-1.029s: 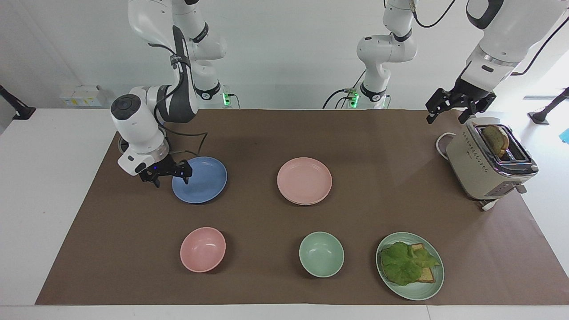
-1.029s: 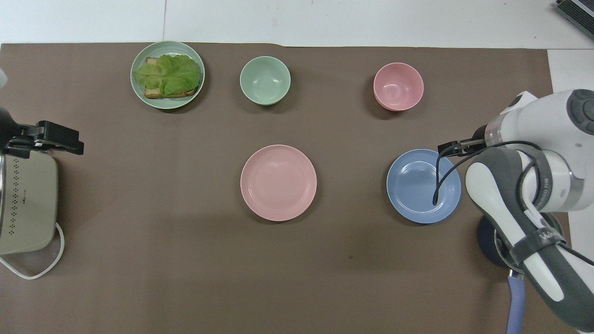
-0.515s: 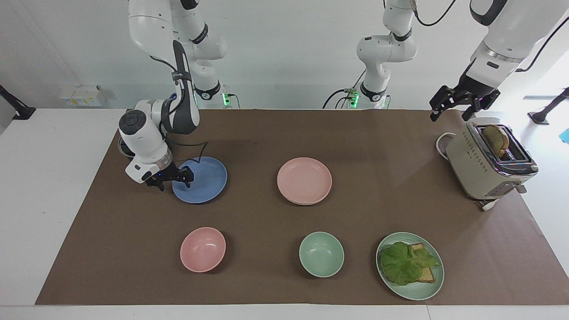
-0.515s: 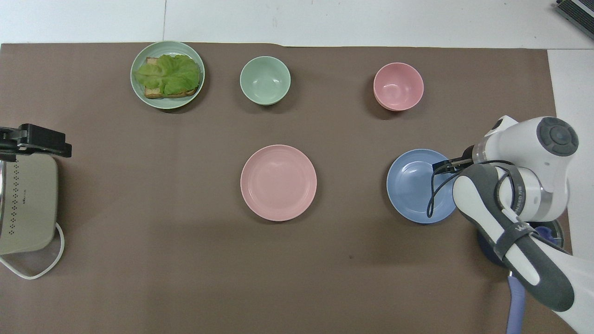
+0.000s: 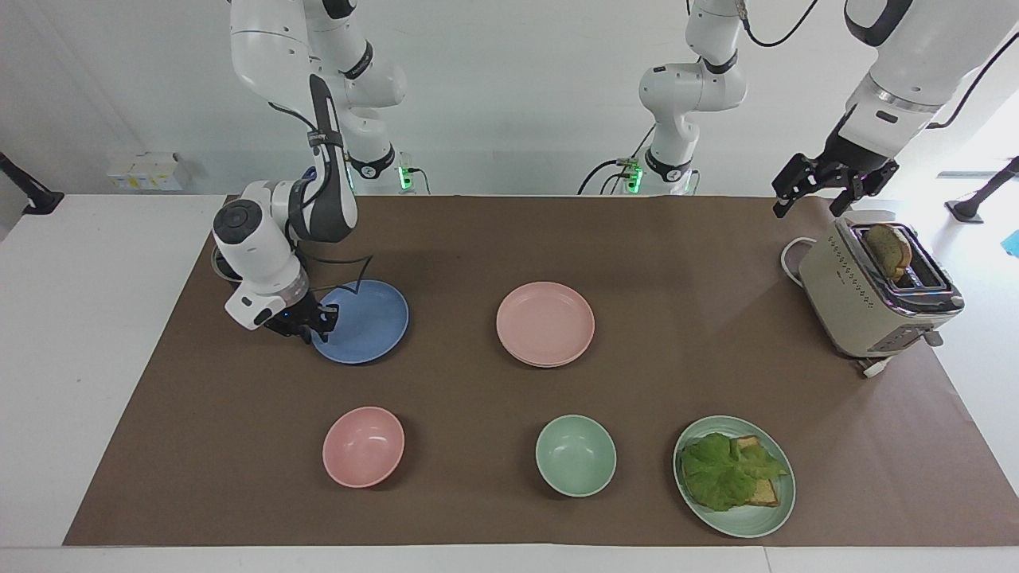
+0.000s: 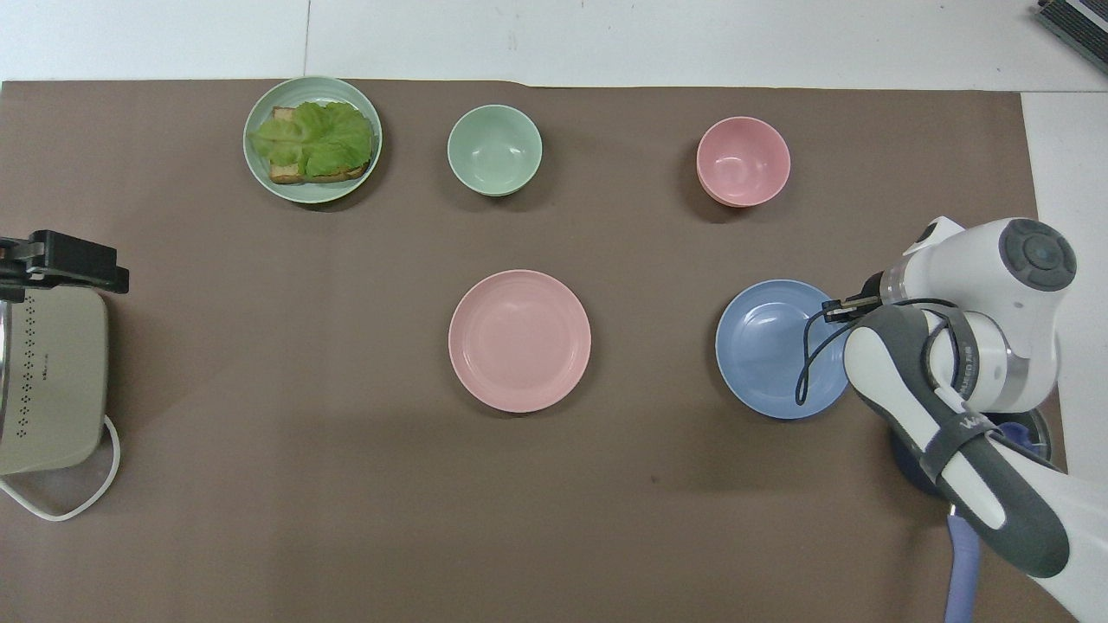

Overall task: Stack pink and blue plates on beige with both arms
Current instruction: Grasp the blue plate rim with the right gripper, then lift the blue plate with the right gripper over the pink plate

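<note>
We locate the right tool at middle height in the facing view, toward the right arm's end of the table. It is low at the rim of the shallow round matte blue plate. Its fingers appear drawn together on that rim, so we judge the blue plate clamped but not yet lifted. The coming move turns on one relation. The shallow round matte pale pink plate lies at frame centre, level with the blue plate and well apart from it, along the table's long axis toward the left arm's end. A thin pale band under its lower edge is, we judge, the rim of the round cream-beige plate, so the pink plate is already stacked. The right arm is the nearer one for the transfer. The left tool hangs with its fingers apart in the upper corner of the frame, over the table edge beside the boxy beige toaster, and waits. The toaster holds one browned slice of bread in its slot. Along the lower part of the frame, the round pink bowl and the round mint-green bowl are empty. The round mint-green plate carries toast under a lettuce leaf.
</note>
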### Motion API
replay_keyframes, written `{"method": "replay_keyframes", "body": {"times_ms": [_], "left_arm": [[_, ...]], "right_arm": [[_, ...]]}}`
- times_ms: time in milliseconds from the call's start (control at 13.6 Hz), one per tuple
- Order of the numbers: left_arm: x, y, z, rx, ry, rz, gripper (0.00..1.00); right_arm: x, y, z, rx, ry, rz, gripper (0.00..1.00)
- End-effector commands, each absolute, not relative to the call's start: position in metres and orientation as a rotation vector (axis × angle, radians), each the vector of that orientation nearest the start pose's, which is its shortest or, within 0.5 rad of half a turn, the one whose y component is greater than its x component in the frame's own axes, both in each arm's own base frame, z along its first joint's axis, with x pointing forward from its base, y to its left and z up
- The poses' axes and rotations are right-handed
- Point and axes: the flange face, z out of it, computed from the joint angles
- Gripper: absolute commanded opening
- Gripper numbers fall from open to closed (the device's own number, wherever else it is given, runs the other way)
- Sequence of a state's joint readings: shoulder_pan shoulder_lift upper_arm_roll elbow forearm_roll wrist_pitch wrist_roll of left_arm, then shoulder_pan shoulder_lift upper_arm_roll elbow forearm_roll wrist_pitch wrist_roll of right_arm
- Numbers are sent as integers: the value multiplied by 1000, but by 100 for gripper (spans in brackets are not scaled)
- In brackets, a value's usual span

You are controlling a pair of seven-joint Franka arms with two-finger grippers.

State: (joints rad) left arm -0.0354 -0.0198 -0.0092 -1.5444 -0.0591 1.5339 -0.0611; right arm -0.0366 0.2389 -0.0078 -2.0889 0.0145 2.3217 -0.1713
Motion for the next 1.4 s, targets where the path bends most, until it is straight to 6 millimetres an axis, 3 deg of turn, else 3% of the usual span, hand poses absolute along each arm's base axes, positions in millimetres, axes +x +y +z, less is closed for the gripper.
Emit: {"method": "replay_keyframes", "body": {"times_ms": [0, 515, 956, 1103, 1324], "left_arm": [[541, -28, 645, -3182, -9, 3, 100], [541, -28, 645, -3182, -9, 5, 100], [541, -28, 645, -3182, -9, 5, 100], [541, -28, 645, -3182, -9, 5, 100], [541, -28, 645, -3182, -9, 5, 100]], "right_arm": [[578, -28, 318, -3112, -152, -7, 0], [571, -16, 415, -3108, -149, -19, 0], [554, 3, 473, -3104, -144, -20, 0], [553, 36, 482, -3074, -83, -3, 0], [545, 101, 483, -3067, 9, -3, 0]]}}
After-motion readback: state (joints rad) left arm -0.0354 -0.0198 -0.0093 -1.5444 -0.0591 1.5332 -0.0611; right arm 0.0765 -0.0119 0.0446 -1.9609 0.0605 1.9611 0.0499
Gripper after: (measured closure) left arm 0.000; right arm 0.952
